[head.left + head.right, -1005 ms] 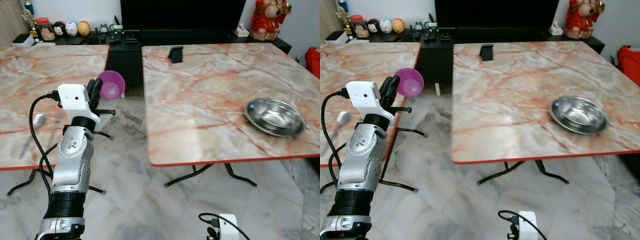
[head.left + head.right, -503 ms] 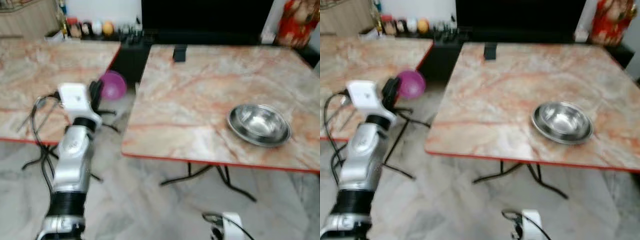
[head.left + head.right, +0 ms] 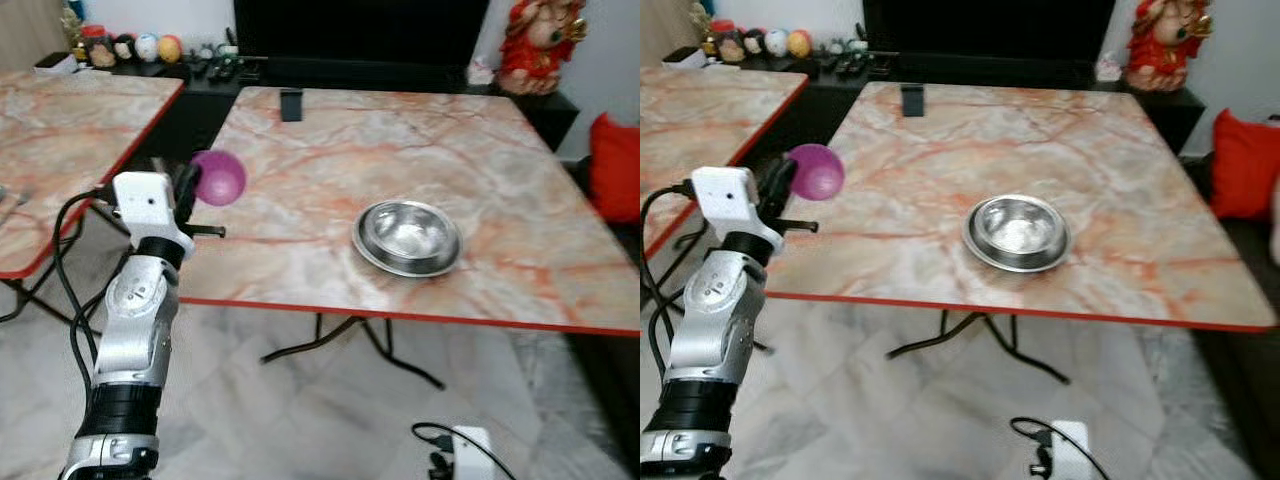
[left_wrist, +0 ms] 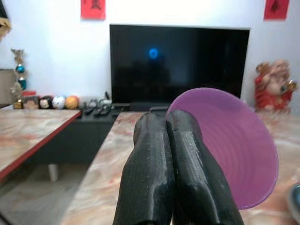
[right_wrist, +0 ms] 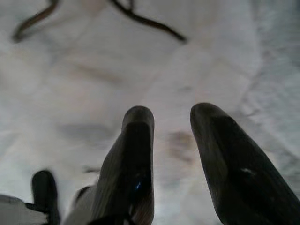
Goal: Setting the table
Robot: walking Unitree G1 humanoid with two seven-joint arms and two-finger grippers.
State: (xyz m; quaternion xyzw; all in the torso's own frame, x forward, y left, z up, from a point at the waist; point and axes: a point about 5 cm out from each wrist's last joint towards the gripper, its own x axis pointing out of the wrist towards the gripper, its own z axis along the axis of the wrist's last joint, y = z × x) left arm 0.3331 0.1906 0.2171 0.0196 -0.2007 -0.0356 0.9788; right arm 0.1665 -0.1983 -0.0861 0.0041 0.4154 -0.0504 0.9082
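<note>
My left gripper (image 3: 187,190) is raised at the near left corner of the marble table (image 3: 480,140), shut on the rim of a purple plastic bowl (image 3: 219,178). In the left wrist view the two fingers (image 4: 164,168) press together on the purple bowl (image 4: 234,154), which is tipped on its side. A steel bowl (image 3: 407,236) sits upright on the table, right of the purple bowl and near the front edge. My right gripper (image 5: 171,140) hangs low over the pale floor, open with nothing between its fingers.
A second marble table (image 3: 60,130) stands to the left with a gap between the two. A small black object (image 3: 291,104) stands at the far side of the table. Behind are a dark TV cabinet (image 3: 360,70), a red figurine (image 3: 540,45) and a red cushion (image 3: 615,165).
The whole view has shifted: the table with the steel bowl now lies more to the left and closer. My left gripper still holds the purple bowl, now over that table's corner.
</note>
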